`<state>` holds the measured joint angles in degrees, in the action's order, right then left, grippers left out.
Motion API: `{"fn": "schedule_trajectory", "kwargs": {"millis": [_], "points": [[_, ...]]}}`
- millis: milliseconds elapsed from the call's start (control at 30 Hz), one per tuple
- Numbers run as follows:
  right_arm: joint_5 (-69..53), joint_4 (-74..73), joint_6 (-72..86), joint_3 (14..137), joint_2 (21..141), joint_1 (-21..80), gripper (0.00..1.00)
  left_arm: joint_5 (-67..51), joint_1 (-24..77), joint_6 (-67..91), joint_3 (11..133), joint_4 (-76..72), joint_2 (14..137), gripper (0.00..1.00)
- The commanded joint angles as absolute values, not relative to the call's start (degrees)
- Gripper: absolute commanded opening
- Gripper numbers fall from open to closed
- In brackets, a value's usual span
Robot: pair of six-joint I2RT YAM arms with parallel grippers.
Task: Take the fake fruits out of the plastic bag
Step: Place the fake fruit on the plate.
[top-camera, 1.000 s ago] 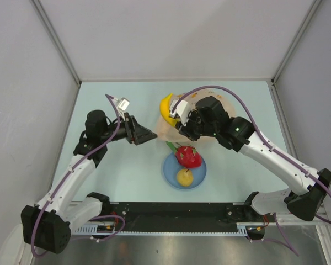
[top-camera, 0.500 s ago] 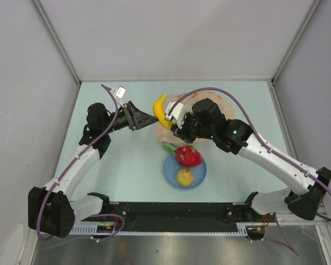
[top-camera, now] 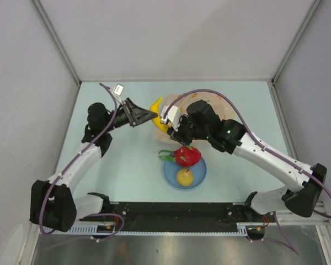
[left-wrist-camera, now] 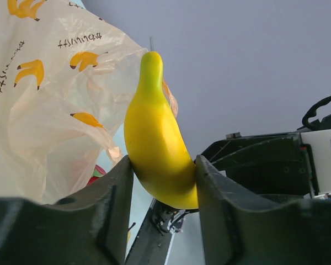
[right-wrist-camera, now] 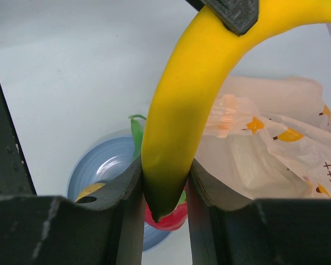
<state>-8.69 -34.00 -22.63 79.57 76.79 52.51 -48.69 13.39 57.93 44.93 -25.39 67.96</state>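
A yellow banana (top-camera: 156,112) hangs above the table, held at its middle and its lower end. My left gripper (top-camera: 149,116) is shut on its thick middle, as the left wrist view shows (left-wrist-camera: 160,149). My right gripper (top-camera: 175,131) is shut on its lower tip (right-wrist-camera: 165,165). The peach-orange plastic bag (top-camera: 223,105) lies behind, mostly under my right arm, and also shows in the left wrist view (left-wrist-camera: 49,110) and in the right wrist view (right-wrist-camera: 276,149). The red dragon fruit (top-camera: 187,156) and the yellowish pear-like fruit (top-camera: 182,176) lie on the blue plate (top-camera: 199,175). The grape bunch is out of view.
The blue plate sits at the table's near middle, just below my right gripper, and shows in the right wrist view (right-wrist-camera: 99,171). White walls close in the table at the back and sides. The black rail with both arm bases (top-camera: 176,212) runs along the near edge.
My left gripper moved up and forward to the banana and shut on it. My right gripper carried the banana leftward, away from the bag. The fruits on the plate stayed put.
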Motion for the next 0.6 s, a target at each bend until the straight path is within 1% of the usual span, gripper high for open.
{"fn": "schedule_trajectory", "kwargs": {"millis": [0,33,100,133,167,233,267,300,367,400,433,467,567], "points": [[-10.55,-31.20,-22.76,79.46,77.69,53.61,0.16,-50.27,12.92,59.24,44.47,-31.20,68.29,0.38],[-10.46,-30.85,-22.76,79.19,77.87,53.79,0.16,-50.71,12.83,59.24,44.65,-31.90,68.38,0.28],[-10.37,-30.24,-22.85,79.01,78.48,54.66,0.17,-50.71,12.31,58.80,44.74,-31.73,68.47,0.14],[-10.20,-30.06,-23.03,79.01,78.83,55.02,0.19,-50.45,12.04,58.19,44.74,-30.77,68.47,0.00],[-9.67,-29.54,-23.20,79.01,79.27,55.37,0.22,-50.36,11.26,57.92,44.56,-30.15,67.94,0.00],[-9.41,-29.18,-23.55,79.01,79.54,55.99,0.31,-50.88,10.38,57.22,43.86,-29.01,67.50,0.00],[-9.14,-29.09,-23.55,78.93,79.63,56.07,0.39,-51.06,9.33,57.13,43.60,-28.48,66.80,0.00],[-8.88,-29.09,-23.47,78.84,79.63,56.16,0.59,-51.24,8.71,57.04,42.81,-28.04,66.45,0.00],[-7.74,-29.53,-23.29,78.58,79.28,56.08,0.76,-51.94,6.87,56.60,42.02,-26.81,65.40,0.00],[-7.47,-30.14,-23.64,78.57,78.84,56.07,0.92,-52.12,6.33,56.34,41.40,-26.11,64.26,0.00],[-7.30,-30.76,-24.69,78.57,78.49,55.90,0.98,-52.55,5.72,55.55,41.05,-24.71,63.73,0.00],[-6.77,-32.50,-25.31,78.57,78.14,55.81,1.00,-53.52,4.49,54.85,40.96,-23.57,63.20,0.00],[-6.24,-34.80,-25.76,78.49,76.47,53.54,1.00,-56.24,2.12,50.55,40.52,-16.81,60.65,0.00]]}}
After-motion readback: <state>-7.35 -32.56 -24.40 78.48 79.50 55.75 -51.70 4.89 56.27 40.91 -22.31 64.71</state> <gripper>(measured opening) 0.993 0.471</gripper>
